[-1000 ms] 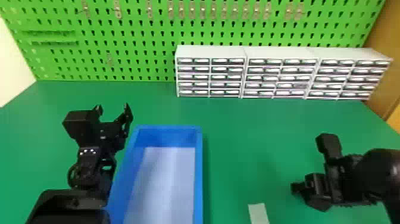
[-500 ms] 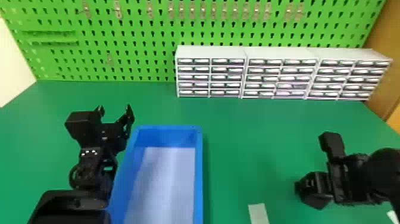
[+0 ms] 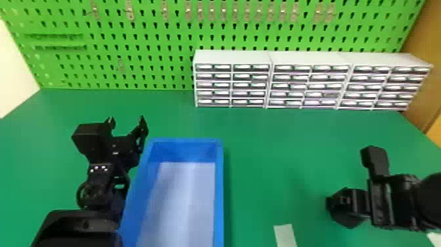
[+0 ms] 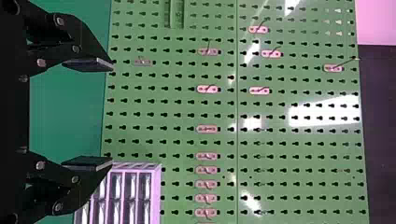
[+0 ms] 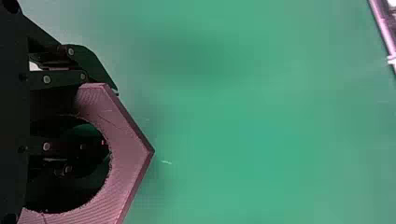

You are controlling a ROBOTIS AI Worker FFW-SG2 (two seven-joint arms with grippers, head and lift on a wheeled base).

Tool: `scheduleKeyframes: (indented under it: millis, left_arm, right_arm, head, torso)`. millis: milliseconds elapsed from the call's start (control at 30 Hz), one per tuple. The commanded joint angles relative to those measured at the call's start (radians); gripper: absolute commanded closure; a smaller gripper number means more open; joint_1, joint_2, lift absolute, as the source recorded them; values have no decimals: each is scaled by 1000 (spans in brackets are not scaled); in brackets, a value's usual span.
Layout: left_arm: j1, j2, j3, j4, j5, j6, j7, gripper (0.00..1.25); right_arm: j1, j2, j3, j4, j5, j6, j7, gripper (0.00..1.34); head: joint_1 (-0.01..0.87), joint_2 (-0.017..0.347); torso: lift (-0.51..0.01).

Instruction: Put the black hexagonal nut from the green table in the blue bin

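In the head view my right gripper (image 3: 356, 202) is at the right, over the green table (image 3: 279, 147), shut on the black hexagonal nut (image 3: 346, 210). The right wrist view has the nut (image 5: 128, 135) large and close, its round hole facing the camera, held by my right gripper (image 5: 100, 116). The blue bin (image 3: 223, 197) stands left of centre, well to the left of the nut. Just beyond the bin's left side is my left gripper (image 3: 128, 123), parked and open with nothing between its fingers; the left wrist view has this gripper (image 4: 112, 114) facing the pegboard.
White drawer cabinets (image 3: 231, 59) stand along the table's back, below a green pegboard (image 3: 147, 62). A pale flat piece (image 3: 284, 235) lies near the front edge, between the bin and the right arm. Another pale piece (image 3: 434, 238) is at the lower right corner.
The right gripper has turned and shifted slightly right with the nut in its hold, and a pale piece has come into view below that arm. The left gripper has barely moved.
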Motion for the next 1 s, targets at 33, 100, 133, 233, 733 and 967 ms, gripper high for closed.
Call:
scheduleKeyframes:
  millis: [33,100,133,233,733,967]
  left_arm:
    - [0,0,-1,0,0,0,1,527]
    - [0,0,-3,0,0,0,1,527]
    - [0,0,-3,0,0,0,-1,527]
    - [0,0,-5,0,0,0,1,527]
    - [0,0,-9,3,0,0,1,527]
    - [0,0,-11,3,0,0,1,527]
  right_arm:
    - [14,14,-59,-69,-3,-33,0,1092]
    - [18,18,-72,-87,-7,-50,0,1092]
    - [22,23,-83,-98,-11,-56,0,1092]
    - [31,34,-105,-124,-11,-73,0,1092]
    - [100,57,-92,-181,-24,-349,0,1092]
    - [133,69,-56,-184,-24,-542,1,1092]
  head:
    - [657,57]
    - [657,57]
    - [657,57]
    - [657,57]
    - [657,57]
    - [657,57]
  torso:
    - [-95]
    - [-95]
    - [-95]
    - [-95]
    - [-95]
    - [-95]
